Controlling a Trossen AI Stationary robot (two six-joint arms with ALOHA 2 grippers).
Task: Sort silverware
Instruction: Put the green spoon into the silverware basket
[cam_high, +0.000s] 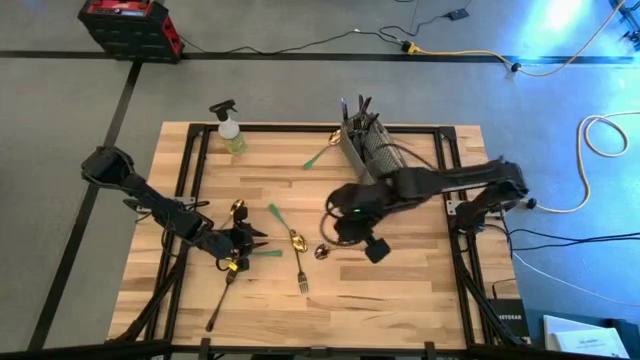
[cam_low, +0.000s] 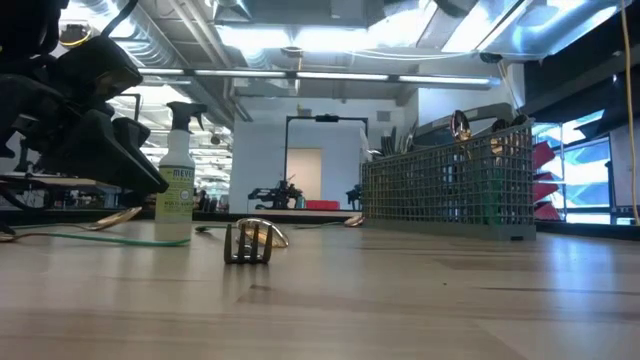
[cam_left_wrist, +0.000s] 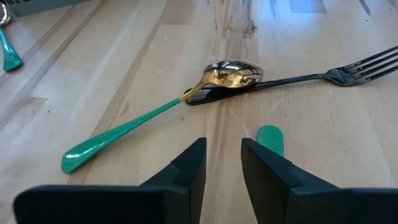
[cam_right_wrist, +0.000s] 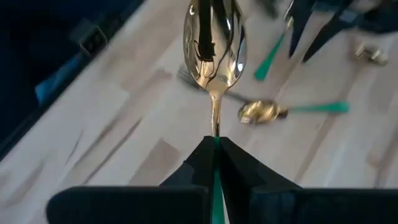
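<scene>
My right gripper (cam_right_wrist: 214, 146) hangs over the middle of the table (cam_high: 333, 232), shut on a gold spoon with a green handle (cam_right_wrist: 214, 37). My left gripper (cam_left_wrist: 222, 163) is low at the table's left (cam_high: 240, 245), its fingers slightly apart with bare wood between them. Just beyond it another green-handled gold spoon (cam_left_wrist: 224, 74) lies with its bowl on a black fork's handle (cam_left_wrist: 298, 79). A green handle end (cam_left_wrist: 270, 138) shows beside one finger. More silverware lies flat on the table: a green-handled spoon (cam_high: 283, 225), a gold spoon (cam_high: 302, 280), a dark fork (cam_high: 221, 300). My right gripper pinches the spoon between its two fingers where the gold neck meets the green handle (cam_right_wrist: 216, 132). The handle runs back between the fingers and along them. The bowl (cam_right_wrist: 214, 37) sticks out past the fingertips, slanting down, and the spoon is clear of the table.
A grey mesh caddy (cam_high: 365, 148) with several utensils in it stands at the far middle of the table, also in the low view (cam_low: 450, 190). A spray bottle (cam_high: 230, 130) stands at the far left. A green-handled piece (cam_high: 320, 155) lies beside the caddy.
</scene>
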